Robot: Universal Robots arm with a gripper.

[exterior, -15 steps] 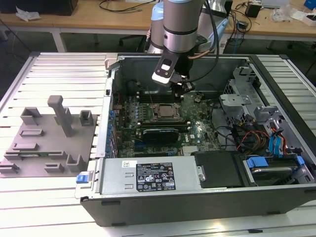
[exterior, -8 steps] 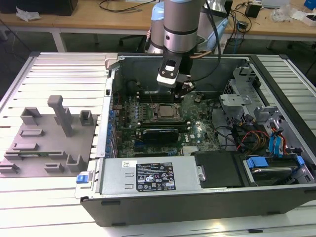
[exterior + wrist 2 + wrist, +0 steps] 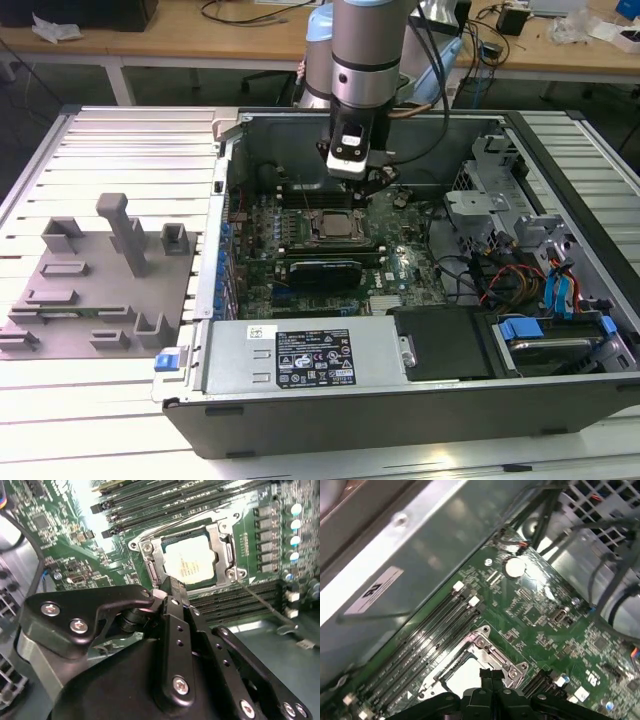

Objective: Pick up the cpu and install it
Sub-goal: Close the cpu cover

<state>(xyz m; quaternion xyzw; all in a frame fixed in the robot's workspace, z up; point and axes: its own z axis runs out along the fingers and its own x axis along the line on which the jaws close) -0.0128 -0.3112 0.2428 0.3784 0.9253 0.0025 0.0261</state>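
I'm working in an electronics lab: opened computer case (image 3: 400, 420) on a slatted metal table (image 3: 130, 150), cable-strewn workbenches (image 3: 190, 38) behind.

cpu (image 3: 192, 562) | silvery-white flat square | lying level inside the socket frame (on the green motherboard)

Your exterior view looks steeply down on the whole open computer case (image 3: 400, 425). Both wrist views peer closely past the claw (image 3: 487, 674), sharing the socket (image 3: 150, 562) on the motherboard (image 3: 545, 615).
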